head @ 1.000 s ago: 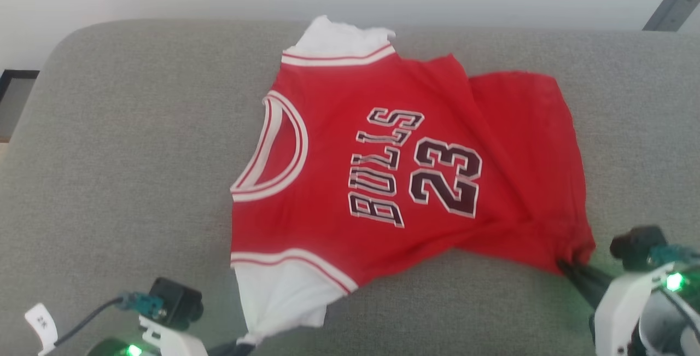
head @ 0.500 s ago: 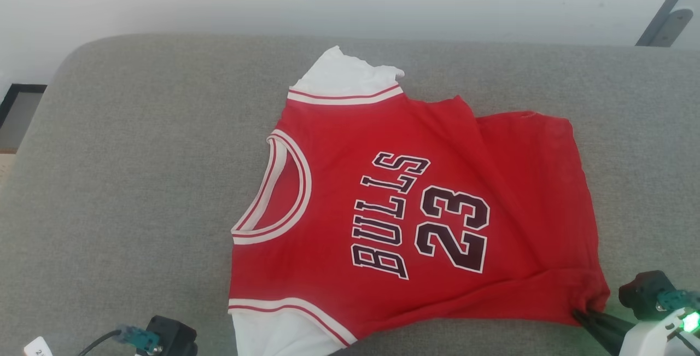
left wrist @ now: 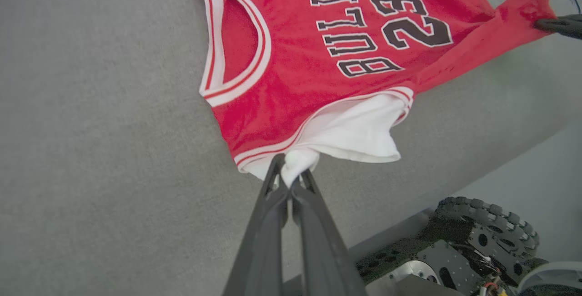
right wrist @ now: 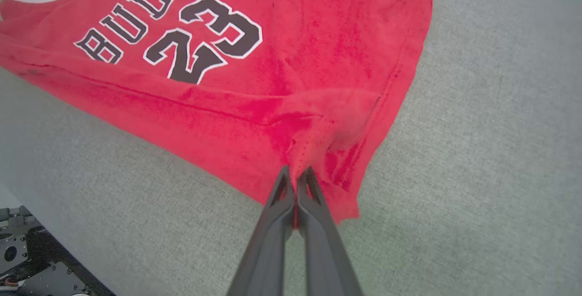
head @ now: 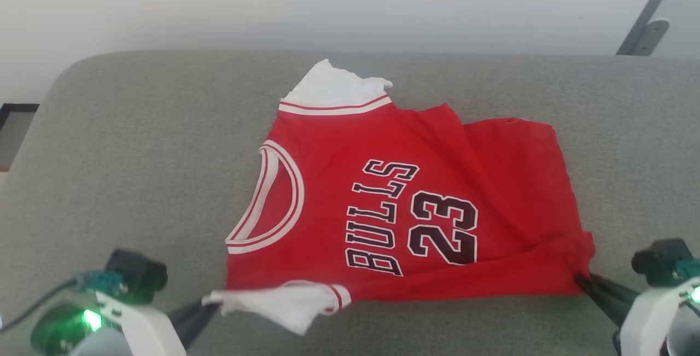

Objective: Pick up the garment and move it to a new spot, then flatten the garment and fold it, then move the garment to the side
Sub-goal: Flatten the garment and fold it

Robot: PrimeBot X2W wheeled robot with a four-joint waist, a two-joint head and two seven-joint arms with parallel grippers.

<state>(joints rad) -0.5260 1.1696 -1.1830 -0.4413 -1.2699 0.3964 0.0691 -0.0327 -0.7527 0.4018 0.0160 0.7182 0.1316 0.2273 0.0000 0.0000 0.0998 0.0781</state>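
Observation:
The garment [head: 404,208] is a red jersey with white sleeves and dark "BULLS 23" lettering, lying front up on a grey cushion, neck to the left. My left gripper [head: 210,304] is shut on the near white sleeve, pinched between the fingers [left wrist: 291,175], with the sleeve bunched and lifted. My right gripper [head: 581,280] is shut on the near red hem corner, gathered at the fingertips [right wrist: 298,175]. The garment [left wrist: 318,59] stretches taut between both grips; its far white sleeve [head: 333,88] lies flat. The hem [right wrist: 318,118] is creased near the right grip.
The grey cushion [head: 136,153] spreads wide to the left and right of the garment. Its near edge drops off to the robot's wheeled base [left wrist: 482,237]. A pale wall and a metal bracket [head: 645,30] stand behind the cushion.
The head view has shifted. Both grippers kept their hold; the left gripper has come up into view and the near white sleeve is now pulled up and bunched.

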